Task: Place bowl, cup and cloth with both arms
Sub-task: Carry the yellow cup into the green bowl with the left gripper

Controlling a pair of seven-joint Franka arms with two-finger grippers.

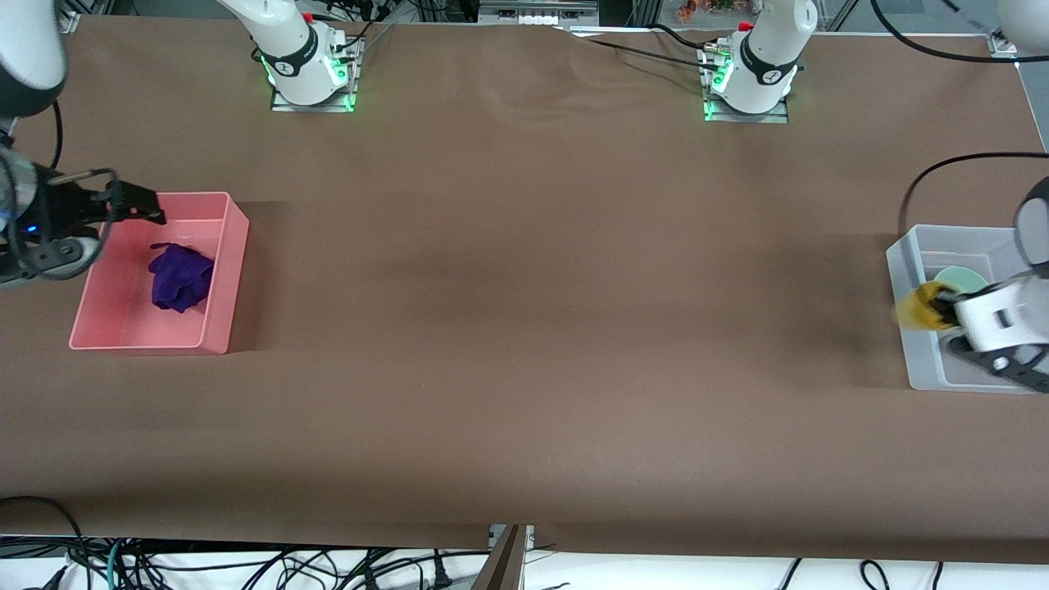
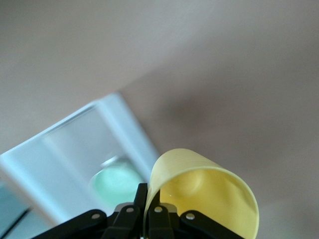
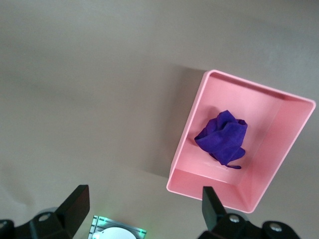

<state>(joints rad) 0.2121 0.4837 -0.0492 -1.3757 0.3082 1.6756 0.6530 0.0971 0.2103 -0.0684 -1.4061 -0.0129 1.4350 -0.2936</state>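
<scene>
The left gripper [image 2: 149, 211] pinches the rim of the yellow cup [image 2: 204, 196], its fingers pressed together on the wall, and holds it tipped on its side over the edge of the grey bin [image 1: 918, 270] at the left arm's end of the table. The mint-green bowl [image 1: 963, 280] sits inside that bin, just beside the cup [image 1: 918, 305].

The right gripper [image 1: 135, 205] hangs over the pink tray [image 1: 225, 270] at the right arm's end of the table, its fingers [image 3: 212, 206] spread wide and holding nothing. The purple cloth [image 1: 180, 279] lies crumpled on the tray's floor.
</scene>
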